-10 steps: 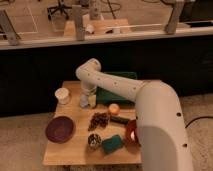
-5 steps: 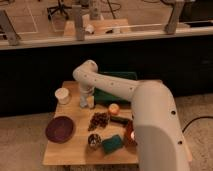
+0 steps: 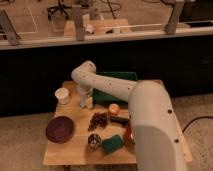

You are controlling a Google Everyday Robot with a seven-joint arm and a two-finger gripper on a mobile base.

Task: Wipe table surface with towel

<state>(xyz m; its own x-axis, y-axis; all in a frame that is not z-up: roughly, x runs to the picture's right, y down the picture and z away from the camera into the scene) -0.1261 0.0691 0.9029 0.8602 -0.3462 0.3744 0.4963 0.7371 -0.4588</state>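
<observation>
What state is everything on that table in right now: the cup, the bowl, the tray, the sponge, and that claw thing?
gripper: hovering above the table surface beside the white cup, open.
white cup: upright.
purple bowl: right way up, looks empty.
green tray: flat at the back, partly hidden by the arm.
teal sponge: lying flat near the front edge.
towel: cannot make it out.

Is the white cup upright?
Upright: the white cup shows its round rim on top. The gripper hangs beside it, over the table.

Dim warm light, tool (image 3: 86,100) shadowed above table (image 3: 79,151)
</observation>
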